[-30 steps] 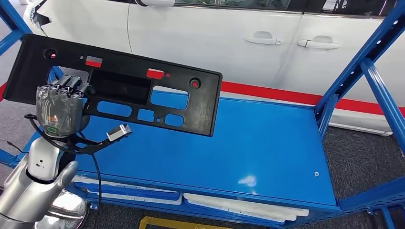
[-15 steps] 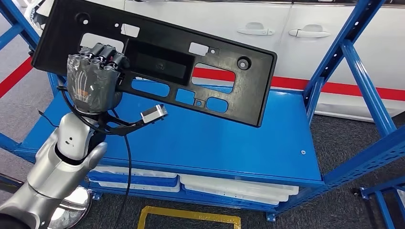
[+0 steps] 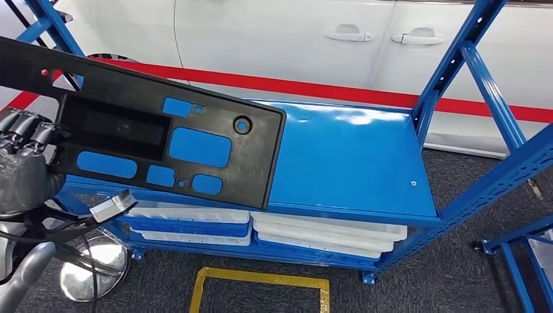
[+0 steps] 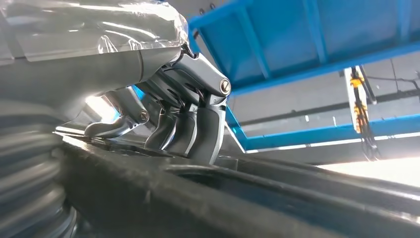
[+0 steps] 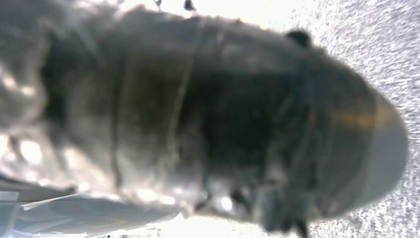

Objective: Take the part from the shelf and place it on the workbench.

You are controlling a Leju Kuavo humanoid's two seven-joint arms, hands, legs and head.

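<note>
The part [image 3: 150, 137] is a long black plastic panel with several cut-outs. My left hand [image 3: 26, 169], wrapped in clear film, grips it near its left end at the picture's left edge. The panel is held in the air, tilted, over the front left corner of the blue shelf top [image 3: 352, 156]. In the left wrist view my dark fingers [image 4: 193, 129] curl over the panel's black edge [image 4: 223, 198]. The right wrist view is a dark blur over grey floor, and the right hand's pose cannot be made out.
White trays [image 3: 326, 235] lie on the lower shelf level. Blue slanted uprights [image 3: 456, 72] frame the rack on the right. A white car [image 3: 261, 32] stands behind it. A yellow floor marking [image 3: 261, 287] and a round silver base [image 3: 91, 264] lie in front.
The whole picture has shifted, so the camera has moved. Within it, the held panel now sits lower and further left, with my left hand at the left edge.
</note>
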